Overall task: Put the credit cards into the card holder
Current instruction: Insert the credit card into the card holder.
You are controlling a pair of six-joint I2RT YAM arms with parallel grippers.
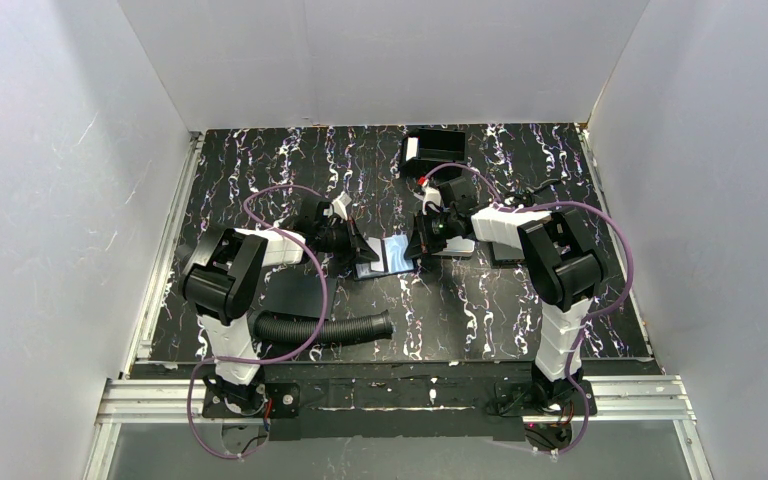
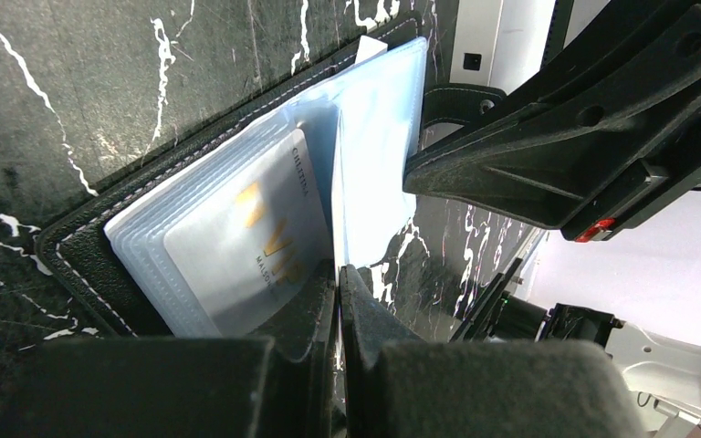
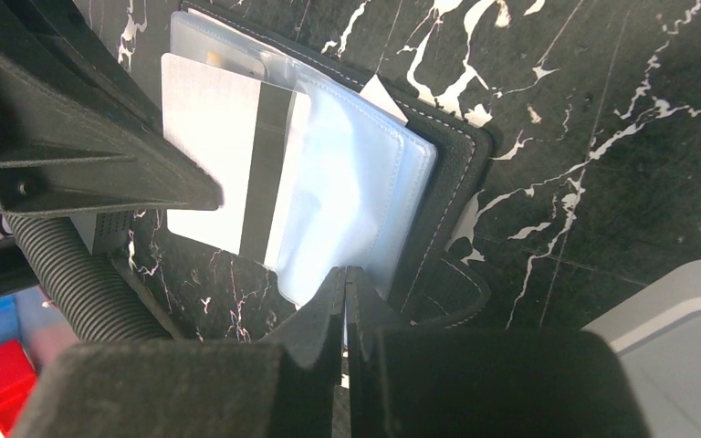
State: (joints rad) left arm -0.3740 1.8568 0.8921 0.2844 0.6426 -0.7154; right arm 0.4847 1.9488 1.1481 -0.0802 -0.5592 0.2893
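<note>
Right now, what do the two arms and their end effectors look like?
The left arm and right arm have white links with bulky black joint housings. A purple cable loops along each. The left end effector and right end effector are matte black, with wedge-shaped fingers. A black corrugated hose lies on the table, separate from the left arm.

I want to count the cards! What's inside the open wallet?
Clear plastic sleeves fill the wallet. One holds a pale card with gold letters; another view shows a white card with a dark stripe. The stacked sleeves hide whatever lies underneath.
</note>
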